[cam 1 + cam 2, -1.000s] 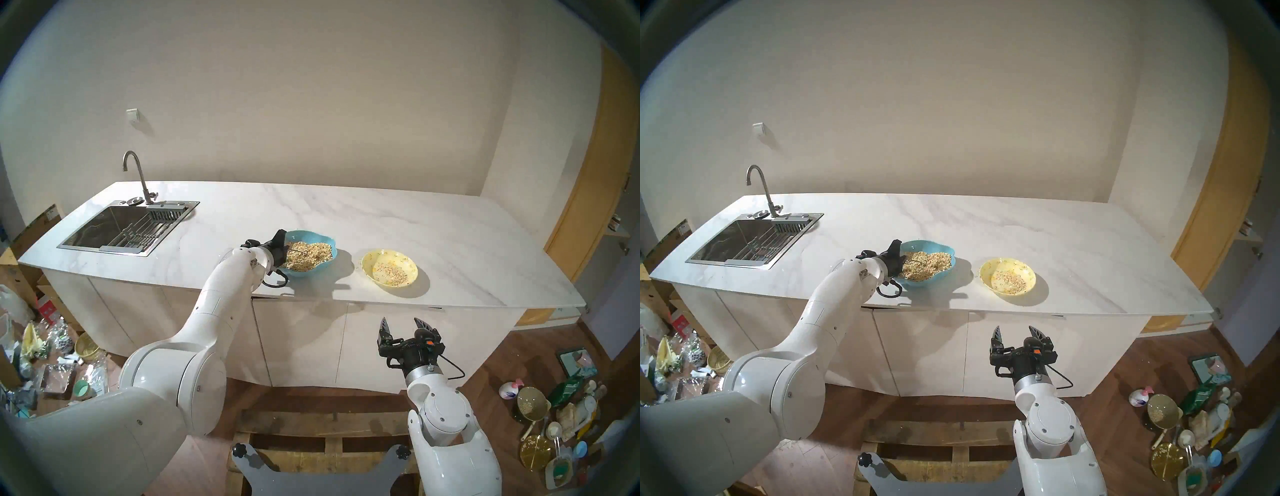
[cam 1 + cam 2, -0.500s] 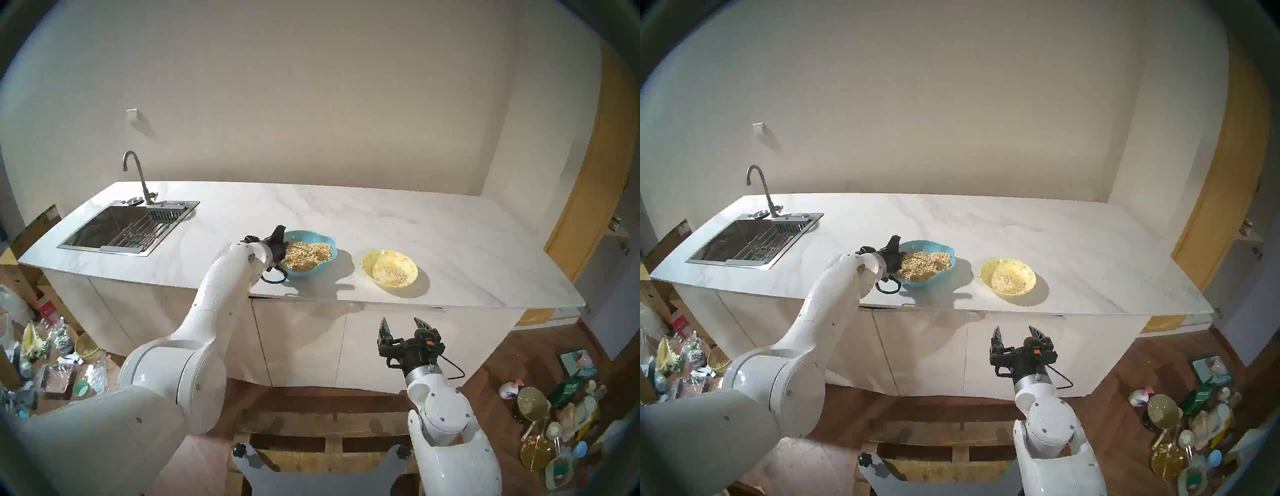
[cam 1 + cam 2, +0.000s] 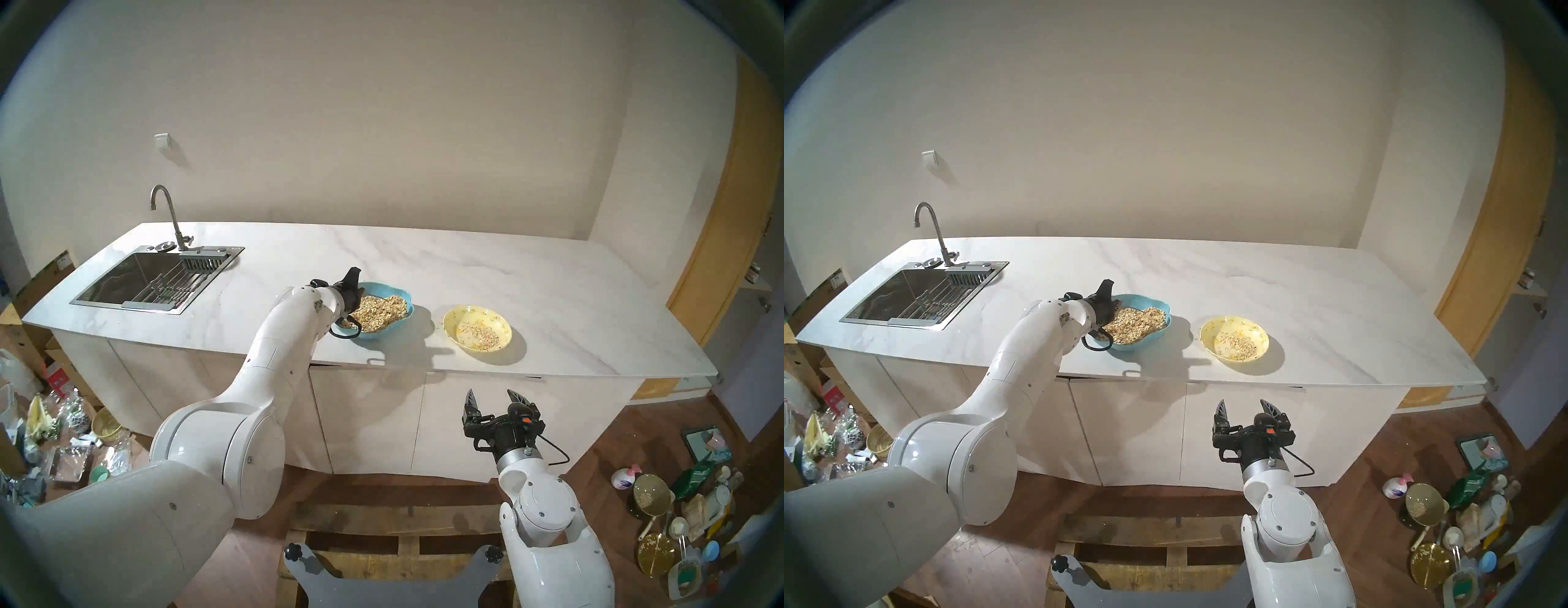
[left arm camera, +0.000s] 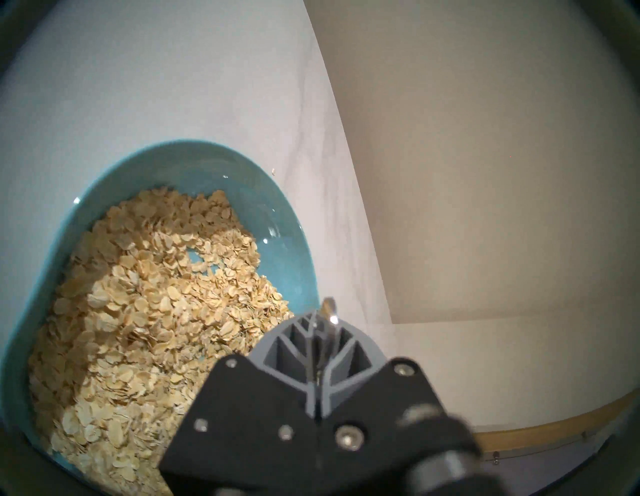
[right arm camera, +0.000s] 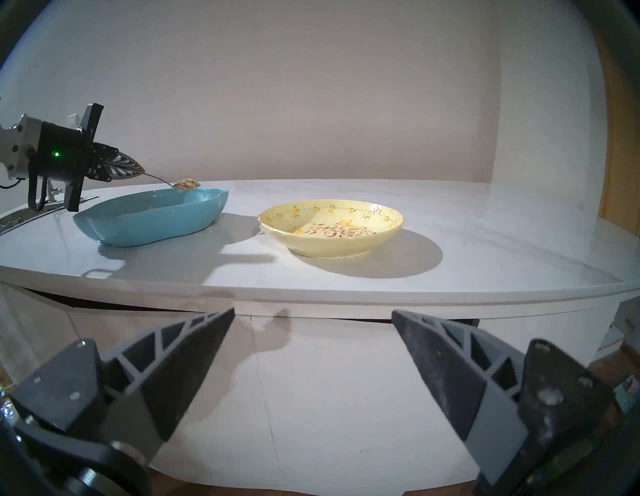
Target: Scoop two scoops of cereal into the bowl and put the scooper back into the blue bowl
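The blue bowl [image 3: 375, 336] stands on the counter with a heap of cereal [image 3: 382, 314] in it; it also shows in the right wrist view [image 5: 152, 225] and the left wrist view [image 4: 277, 249]. My left gripper [image 5: 140, 170] is shut on the scooper's handle [image 5: 157, 177] and holds it level just above the blue bowl, its head piled with cereal [image 5: 187, 183]. The pale-yellow bowl [image 3: 452, 322] sits to the right with a thin layer of cereal [image 3: 477, 333]. My right gripper [image 3: 491, 395] is open and empty, below the counter's front edge.
A steel sink [image 3: 148, 280] with a faucet [image 3: 169, 212] is set in the counter's left end. Packets and kitchenware litter the floor at left [image 3: 63, 433] and right [image 3: 687, 509]. A wooden pallet [image 3: 382, 530] lies below me.
My left gripper has risen and shifted right and back, lifting the scooper out of the cereal heap. The right arm has not moved.
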You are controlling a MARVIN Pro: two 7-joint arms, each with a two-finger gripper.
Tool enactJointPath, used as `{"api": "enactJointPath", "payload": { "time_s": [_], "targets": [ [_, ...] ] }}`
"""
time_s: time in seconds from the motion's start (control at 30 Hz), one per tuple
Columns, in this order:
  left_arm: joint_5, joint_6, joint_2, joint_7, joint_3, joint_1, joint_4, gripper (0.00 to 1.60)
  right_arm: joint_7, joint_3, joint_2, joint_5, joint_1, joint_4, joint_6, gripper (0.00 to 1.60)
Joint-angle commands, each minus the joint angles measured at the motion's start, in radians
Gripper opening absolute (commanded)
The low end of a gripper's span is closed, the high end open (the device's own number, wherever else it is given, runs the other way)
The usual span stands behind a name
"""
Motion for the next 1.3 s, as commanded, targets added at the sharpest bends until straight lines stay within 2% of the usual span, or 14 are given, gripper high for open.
{"api": "enactJointPath", "payload": {
  "time_s": [0.0,0.5,0.67,0.83,1.03,1.27],
  "targets": [
    [0.005,-0.004,-0.04,-0.027,0.02,-0.072,0.003,0.0,0.0,-0.001,-0.002,0.001,0.006,-0.024,-0.006,1.6],
    [0.03,-0.021,-0.14,-0.026,0.087,-0.15,0.085,0.0,0.0,-0.001,-0.002,0.001,0.007,-0.022,-0.006,1.6],
    [0.051,-0.046,-0.202,-0.03,0.116,-0.201,0.168,0.0,0.0,-0.001,-0.002,0.001,0.007,-0.022,-0.006,1.6],
    [0.124,-0.091,-0.249,-0.034,0.206,-0.256,0.285,0.0,0.0,-0.001,-0.002,0.001,0.007,-0.022,-0.006,1.6],
    [0.152,-0.116,-0.26,-0.058,0.284,-0.294,0.365,0.0,0.0,-0.001,-0.002,0.001,0.008,-0.021,-0.006,1.6],
    [0.174,-0.149,-0.238,-0.098,0.361,-0.31,0.383,0.0,0.0,-0.001,-0.002,0.001,0.008,-0.022,-0.006,1.6]
  ]
}}
